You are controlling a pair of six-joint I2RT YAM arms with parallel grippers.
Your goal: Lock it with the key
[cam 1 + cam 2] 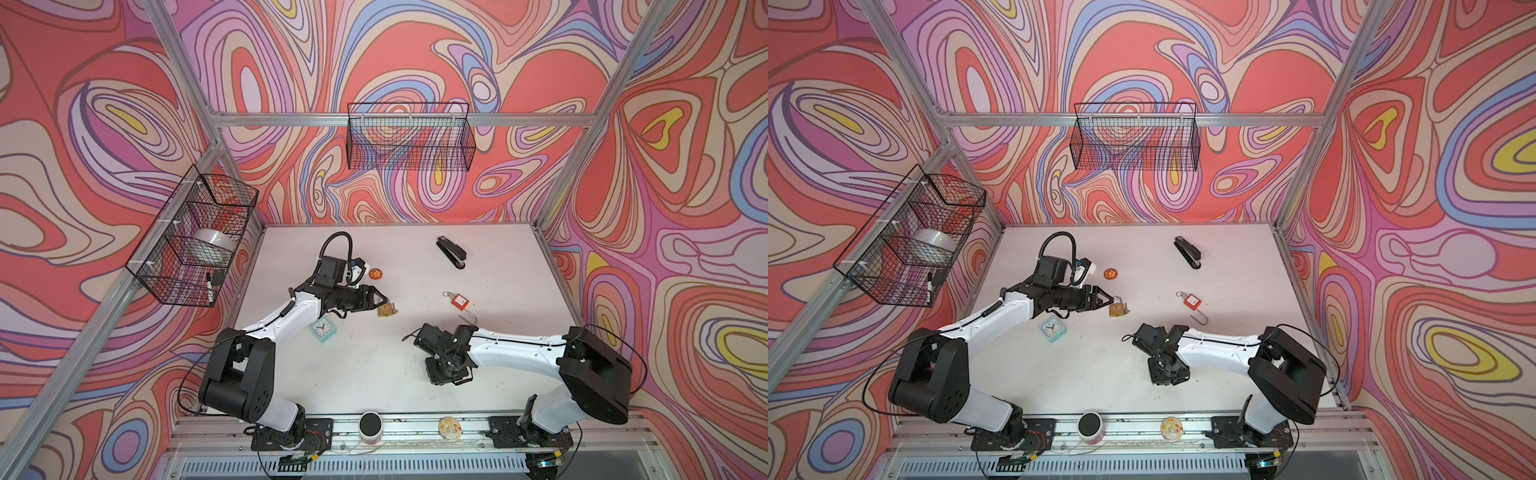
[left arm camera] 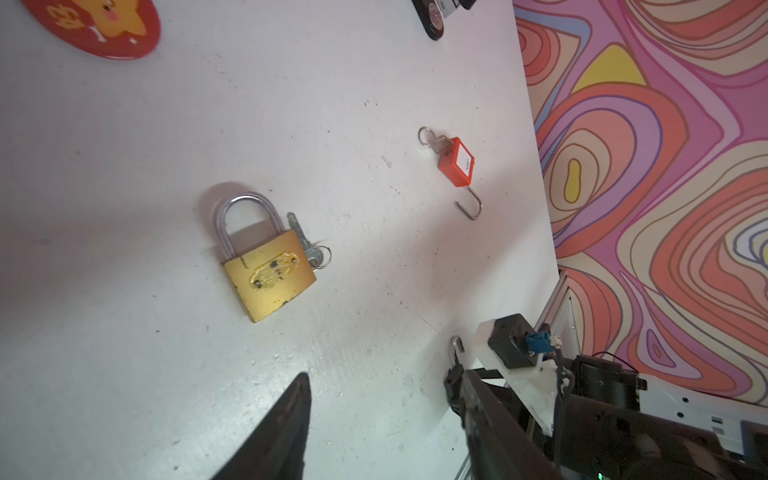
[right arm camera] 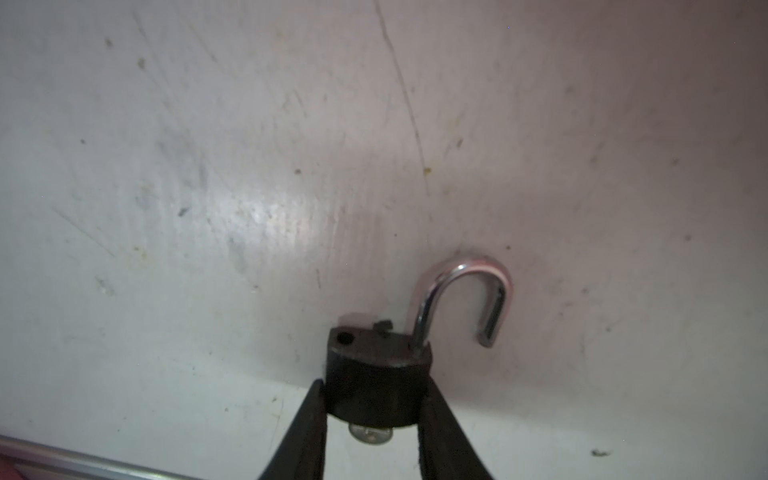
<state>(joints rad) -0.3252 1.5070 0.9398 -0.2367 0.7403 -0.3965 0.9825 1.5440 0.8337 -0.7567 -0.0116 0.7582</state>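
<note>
A small black padlock (image 3: 376, 374) with its silver shackle (image 3: 465, 291) swung open sits on the white table; my right gripper (image 3: 374, 386) is shut on its body, one finger on each side. A silver key head (image 3: 370, 434) shows under that lock. In both top views the right gripper (image 1: 448, 368) points down and hides the lock. A brass padlock (image 1: 385, 309) lies flat with its shackle closed and a key (image 2: 305, 245) beside it. My left gripper (image 1: 384, 300) hovers open by its shackle, holding nothing. A red padlock (image 1: 459, 299) lies with its shackle open and a key (image 2: 432, 139) in it.
A black stapler (image 1: 451, 252) lies at the back, a red badge (image 1: 376, 274) behind the left gripper, and a mint clock (image 1: 323, 330) under the left forearm. Wire baskets (image 1: 195, 237) hang on the left and back walls. A dark-topped can (image 1: 370, 426) stands on the front rail.
</note>
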